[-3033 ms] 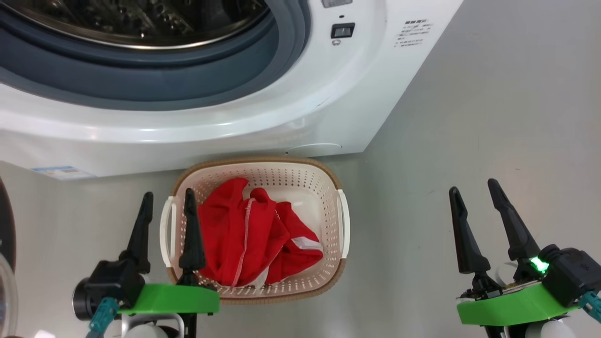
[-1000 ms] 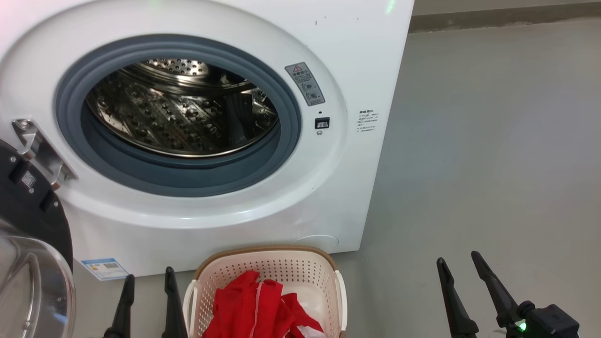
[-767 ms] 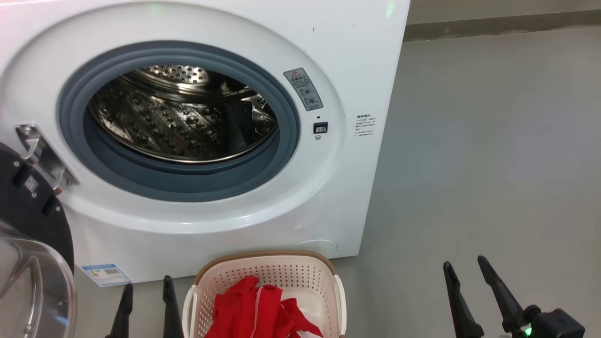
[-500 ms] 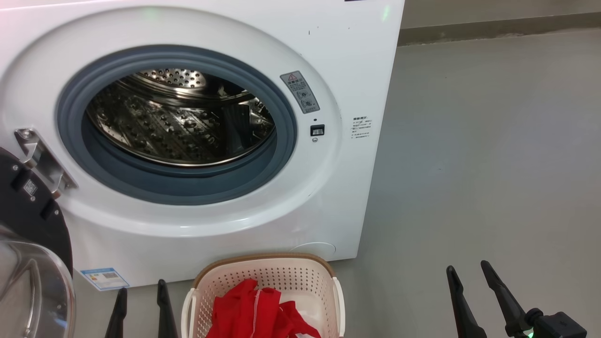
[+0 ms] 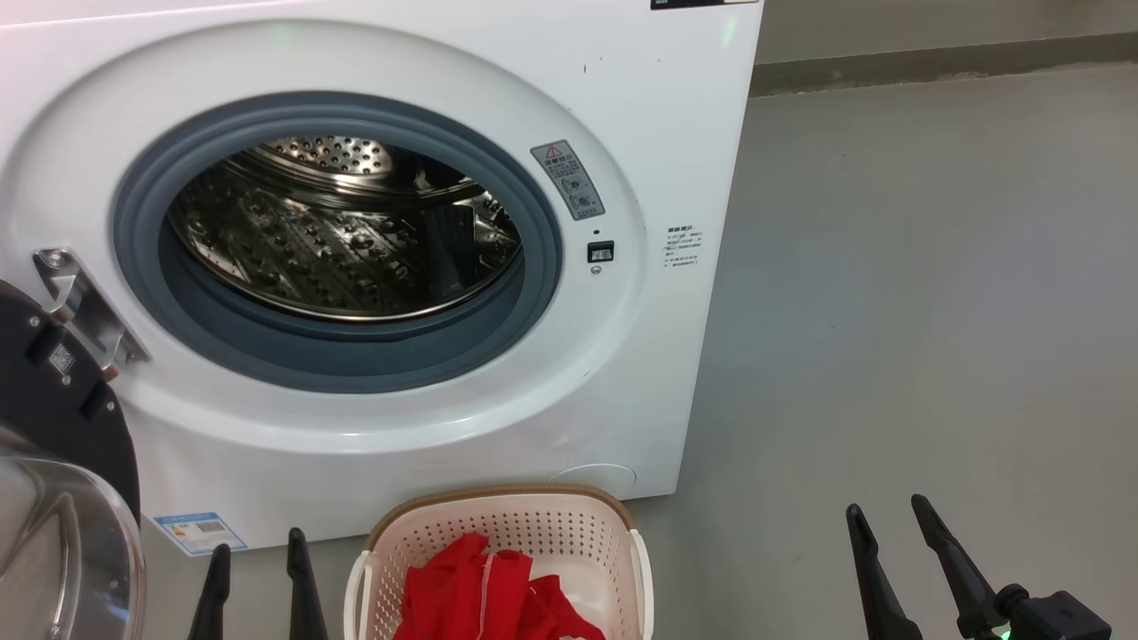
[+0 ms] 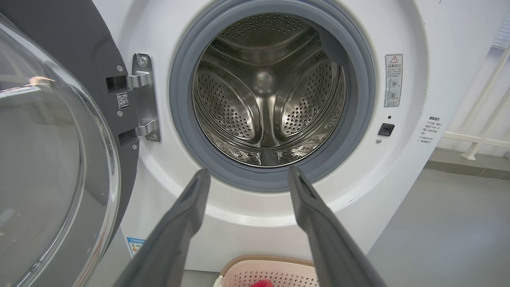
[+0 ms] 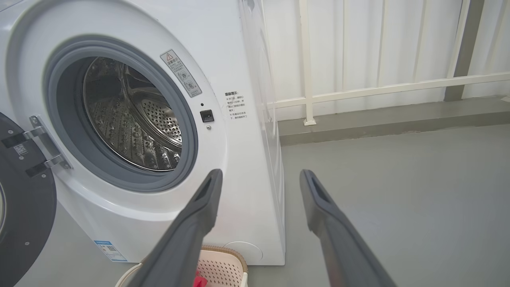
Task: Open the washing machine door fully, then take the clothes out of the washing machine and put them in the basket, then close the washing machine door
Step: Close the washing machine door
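The white washing machine [image 5: 676, 133] stands in front of me with its steel drum [image 5: 347, 231] bare. Its door [image 5: 62, 427], black-rimmed with a clear glass bowl, hangs swung out at the left on its hinge [image 6: 143, 97]. Below the machine sits the cream basket [image 5: 569, 524], and the red clothes [image 5: 484, 591] lie inside it. My left gripper [image 5: 258, 544] is open and holds nothing, just left of the basket. My right gripper [image 5: 889, 511] is open too, over bare floor at the lower right. In the wrist views both pairs of fingers [image 6: 187, 211] [image 7: 326, 207] point at the machine's front.
Grey floor [image 5: 933, 311] stretches to the right of the machine. A white railing [image 7: 378, 87] and a low grey kerb run behind it. The machine's blue label [image 5: 200, 532] sits at its lower left corner.
The head view has tilted up from the basket to the machine's opening, so the picture shifted. Over the last second the grippers have hardly moved, still open.
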Tool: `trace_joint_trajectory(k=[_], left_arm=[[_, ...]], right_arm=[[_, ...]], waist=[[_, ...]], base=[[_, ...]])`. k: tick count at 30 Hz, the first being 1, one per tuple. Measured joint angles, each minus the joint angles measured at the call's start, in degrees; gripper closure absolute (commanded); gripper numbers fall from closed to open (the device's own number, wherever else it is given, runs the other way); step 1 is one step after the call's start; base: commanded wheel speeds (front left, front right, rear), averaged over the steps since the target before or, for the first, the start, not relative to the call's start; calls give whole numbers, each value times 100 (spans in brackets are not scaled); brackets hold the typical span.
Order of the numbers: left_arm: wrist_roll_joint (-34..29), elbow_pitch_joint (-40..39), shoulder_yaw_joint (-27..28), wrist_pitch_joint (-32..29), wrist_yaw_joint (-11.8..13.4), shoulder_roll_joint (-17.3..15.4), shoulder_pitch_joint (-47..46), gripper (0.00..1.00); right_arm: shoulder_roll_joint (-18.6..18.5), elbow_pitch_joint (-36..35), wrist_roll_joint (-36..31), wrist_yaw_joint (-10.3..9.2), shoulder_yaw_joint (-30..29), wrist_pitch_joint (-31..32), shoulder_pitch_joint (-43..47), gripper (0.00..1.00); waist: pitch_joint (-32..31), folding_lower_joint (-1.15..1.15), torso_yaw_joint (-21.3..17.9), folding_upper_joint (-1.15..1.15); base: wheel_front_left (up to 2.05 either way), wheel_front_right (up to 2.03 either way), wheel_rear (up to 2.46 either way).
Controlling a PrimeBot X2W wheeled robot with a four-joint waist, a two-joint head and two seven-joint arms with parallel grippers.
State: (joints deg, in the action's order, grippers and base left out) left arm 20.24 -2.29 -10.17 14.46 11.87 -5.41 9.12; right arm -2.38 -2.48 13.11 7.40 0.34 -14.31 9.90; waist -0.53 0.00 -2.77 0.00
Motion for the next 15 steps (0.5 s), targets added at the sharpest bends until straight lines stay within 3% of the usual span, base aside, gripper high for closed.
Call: trace_joint_trajectory(k=[9,15], left_arm=[[-9,31,49,0,-105,-11,0,0],[-9,43,94,0,-112,-10,-1,0]], right_arm=[[0,-4,9,0,0,0,0,0],[2,-13,9,0,0,0,0,0]], waist=[[29,0,-1,0],[30,0,31,0]], base=[[-1,2,-2],[-26,97,-71]])
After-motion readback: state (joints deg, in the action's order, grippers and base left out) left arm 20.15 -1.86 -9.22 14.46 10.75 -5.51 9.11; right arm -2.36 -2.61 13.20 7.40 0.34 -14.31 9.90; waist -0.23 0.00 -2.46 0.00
